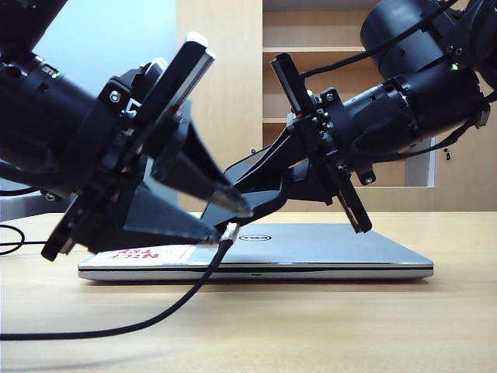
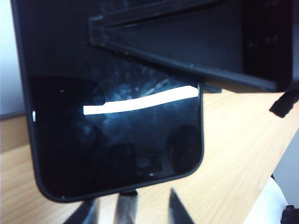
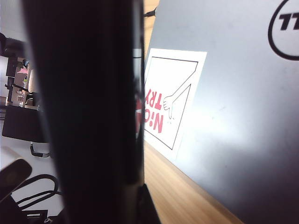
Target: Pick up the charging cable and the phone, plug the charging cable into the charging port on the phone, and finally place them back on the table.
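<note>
The phone [image 2: 117, 130] is a black slab with a glossy screen. It hangs tilted above the table [image 1: 311, 326], and my right gripper [image 1: 283, 183] is shut on it. In the right wrist view the phone [image 3: 88, 93] shows edge-on, with one fingertip [image 3: 148, 207] against its side. The charging cable [image 1: 155, 317] runs across the table from the left and rises to its silver plug [image 1: 230, 231]. That plug [image 2: 126, 205] meets the phone's bottom edge. My left gripper [image 2: 133, 212] is open, one finger on each side of the plug and neither touching it. In the exterior view the left gripper [image 1: 231, 221] is low, just left of the phone.
A shut silver Dell laptop [image 1: 326, 245] lies on the table under both grippers, with a white "NICE TRY" sticker [image 3: 173, 98] on its lid. A wooden shelf cabinet [image 1: 225, 78] stands behind. More black cord loops at the table's left edge [image 1: 9, 237].
</note>
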You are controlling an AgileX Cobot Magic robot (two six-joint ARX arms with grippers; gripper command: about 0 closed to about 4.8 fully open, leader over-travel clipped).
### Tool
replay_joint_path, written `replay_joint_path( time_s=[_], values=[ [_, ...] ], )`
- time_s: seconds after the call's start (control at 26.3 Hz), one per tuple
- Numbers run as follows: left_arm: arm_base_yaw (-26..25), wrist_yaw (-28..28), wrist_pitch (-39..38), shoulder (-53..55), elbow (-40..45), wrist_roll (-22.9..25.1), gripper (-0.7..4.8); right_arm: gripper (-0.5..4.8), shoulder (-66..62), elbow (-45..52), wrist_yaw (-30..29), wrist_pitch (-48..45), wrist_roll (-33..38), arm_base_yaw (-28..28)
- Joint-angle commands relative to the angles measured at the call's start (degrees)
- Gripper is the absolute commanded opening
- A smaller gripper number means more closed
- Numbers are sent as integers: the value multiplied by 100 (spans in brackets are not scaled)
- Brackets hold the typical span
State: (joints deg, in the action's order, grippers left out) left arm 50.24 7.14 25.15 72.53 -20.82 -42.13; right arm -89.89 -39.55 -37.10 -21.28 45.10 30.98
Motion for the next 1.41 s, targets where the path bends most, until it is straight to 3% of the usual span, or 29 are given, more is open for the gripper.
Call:
replay_joint_path(
  time_s=[0.04,0.08,0.11,0.3,0.38,0.49,0.53,0.8,1.06,1.1,1.25,1.41],
  values=[
    [0,-46,157,-22,-26,11,255,-6,70,-35,-7,-170,-39,-17],
    [0,-48,157,-24,-33,11,318,-6,70,-35,7,-168,-39,-61],
    [0,-48,157,-42,-35,13,347,-6,70,-35,33,-166,-39,-105],
    [-2,-48,157,-415,-37,13,339,-6,118,-37,127,-164,-39,-481],
    [-4,-48,160,-619,-39,20,250,-6,179,-37,111,-162,-39,-654],
    [-4,-48,157,-791,-39,122,22,-6,282,-37,94,-107,-39,-846],
    [-4,-46,160,-824,-39,173,-11,-6,328,-37,94,-59,-39,-922],
    [-9,-48,166,-949,-138,232,-6,-6,691,-37,24,402,-55,-1482],
    [-4,-48,68,-940,-245,922,-5,-6,776,-37,-57,389,-13,-1606],
    [0,-48,-48,-938,-243,1069,5,-6,778,-37,-70,358,63,-1580],
    [0,-48,-144,-898,-243,1130,133,-6,785,-37,-146,184,208,-1580],
    [0,-48,-72,-717,-243,1193,134,-6,787,-37,-162,44,313,-1580]
  ],
)
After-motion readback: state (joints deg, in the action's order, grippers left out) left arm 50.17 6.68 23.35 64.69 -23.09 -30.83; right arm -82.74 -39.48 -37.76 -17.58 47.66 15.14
